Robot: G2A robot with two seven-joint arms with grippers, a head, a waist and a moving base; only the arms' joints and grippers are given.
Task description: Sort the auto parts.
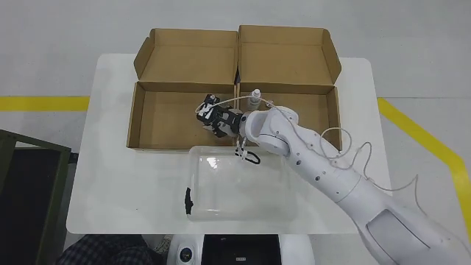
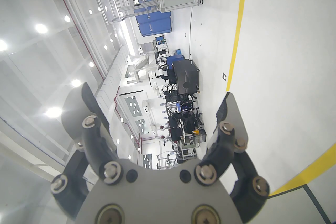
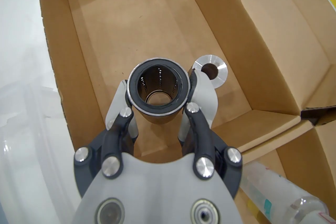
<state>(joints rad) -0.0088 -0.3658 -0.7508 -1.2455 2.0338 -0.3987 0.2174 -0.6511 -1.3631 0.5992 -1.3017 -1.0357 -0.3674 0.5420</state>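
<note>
Stretched across a clear bin (image 1: 221,191) from the near right, the right arm tips the right gripper (image 3: 160,84) down into a cardboard box (image 3: 126,25). By its wrist, in the neighbouring box, a clear bottle (image 3: 275,191) bears a label too small to read. Its fingers narrowly clamp a black-rimmed bearing (image 3: 158,107); a silver bushing (image 3: 219,70) stands just beside one finger. Left gripper (image 2: 157,92) gapes wide, empty, facing the room

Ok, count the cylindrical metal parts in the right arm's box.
2. A linear bearing sits clamped between the jaws of the right gripper inside the cardboard box; a silver bored cylinder stands on the box floor beside it. The gripper may hide more.
</note>
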